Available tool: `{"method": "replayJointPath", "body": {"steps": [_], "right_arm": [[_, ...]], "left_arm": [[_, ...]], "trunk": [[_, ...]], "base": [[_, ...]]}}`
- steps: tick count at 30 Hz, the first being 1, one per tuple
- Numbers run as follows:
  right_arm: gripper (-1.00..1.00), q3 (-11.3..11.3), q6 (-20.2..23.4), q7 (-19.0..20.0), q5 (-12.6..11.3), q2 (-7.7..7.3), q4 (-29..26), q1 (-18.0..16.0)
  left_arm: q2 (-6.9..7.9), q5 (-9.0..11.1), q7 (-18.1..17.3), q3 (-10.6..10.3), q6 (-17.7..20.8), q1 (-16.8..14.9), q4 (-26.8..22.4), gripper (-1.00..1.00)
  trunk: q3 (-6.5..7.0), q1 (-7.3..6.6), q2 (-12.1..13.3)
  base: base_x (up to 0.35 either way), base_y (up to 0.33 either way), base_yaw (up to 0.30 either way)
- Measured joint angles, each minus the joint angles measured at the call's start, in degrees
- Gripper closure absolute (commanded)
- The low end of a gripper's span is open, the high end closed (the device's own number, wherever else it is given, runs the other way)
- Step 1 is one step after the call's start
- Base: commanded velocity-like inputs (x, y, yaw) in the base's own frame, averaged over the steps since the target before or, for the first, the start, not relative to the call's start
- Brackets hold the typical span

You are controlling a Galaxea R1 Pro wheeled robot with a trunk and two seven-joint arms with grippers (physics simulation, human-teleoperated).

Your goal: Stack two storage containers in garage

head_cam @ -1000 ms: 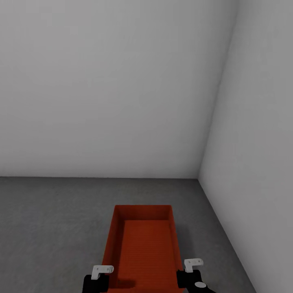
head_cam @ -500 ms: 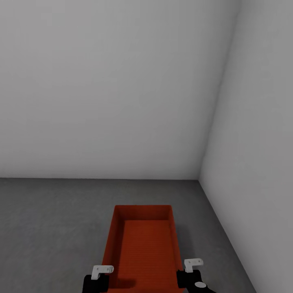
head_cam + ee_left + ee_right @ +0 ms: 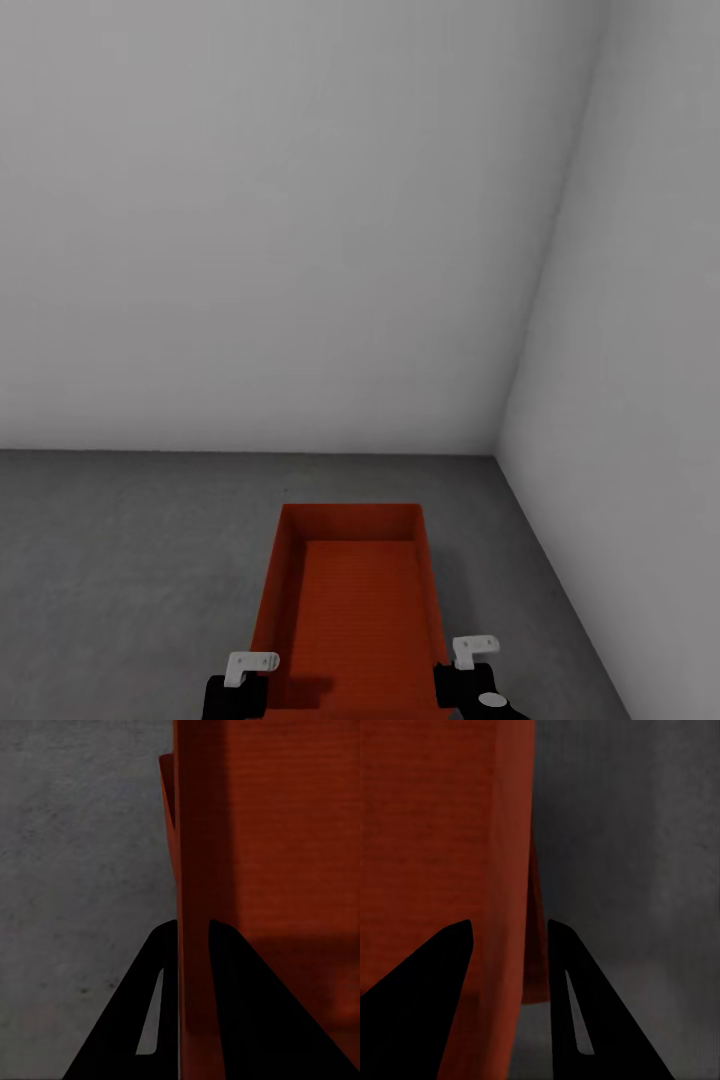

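Note:
One red-orange open-top storage container (image 3: 350,600) hangs in front of me, held by its two long walls above the dark grey garage floor (image 3: 130,560). My left gripper (image 3: 252,664) is shut on the left wall, which passes between its dark fingers (image 3: 240,1005) in the left wrist view, where the storage container (image 3: 270,832) fills one side. My right gripper (image 3: 474,650) is shut on the right wall. In the right wrist view its fingers (image 3: 435,975) straddle that storage container (image 3: 442,832) wall, with speckled floor (image 3: 630,832) beyond.
I face a bare corner of the garage: a plain white-grey wall (image 3: 270,220) straight ahead and a side wall (image 3: 640,400) on the right. They meet at a corner (image 3: 500,455) just beyond the container. Open concrete floor stretches to the left.
The whole head view has shifted: the wall's foot sits lower and the corner further right, so the camera moved. The container and both grippers hold the same place in the picture.

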Motion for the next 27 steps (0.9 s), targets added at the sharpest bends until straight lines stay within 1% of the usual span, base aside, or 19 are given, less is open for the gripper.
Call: {"method": "replayJointPath", "body": {"steps": [2,8,15,19,27], "right_arm": [[1.0,-0.01,0.0,0.0,0.01,0.0,0.0,0.0],[1.0,-0.03,0.0,-0.01,-0.03,0.0,0.0,0.0],[1.0,-0.03,0.0,-0.01,-0.02,0.0,0.0,0.0],[1.0,-0.02,0.0,-0.01,-0.03,0.0,0.0,0.0],[1.0,-0.02,0.0,-0.01,0.01,0.0,0.0,0.0]], "left_arm": [[0.02,0.01,-0.01,-0.01,0.0,0.0,0.0,1.0],[0.04,-0.03,-0.03,0.02,0.0,0.0,0.0,1.0],[0.04,-0.05,-0.03,0.04,0.0,0.0,-0.01,1.0],[0.03,-0.04,-0.02,0.03,0.0,0.0,-0.01,1.0],[0.03,-0.03,-0.03,0.03,0.0,0.0,0.0,1.0]], "trunk": [[0.0,0.0,0.0],[0.0,-0.02,0.0],[0.0,0.0,0.0],[0.0,0.0,0.0],[0.0,0.01,0.0]], "base": [[0.109,0.0,0.0],[0.251,0.0,0.0],[0.041,0.0,0.0],[0.118,0.0,0.0],[0.016,0.0,0.0]]}}
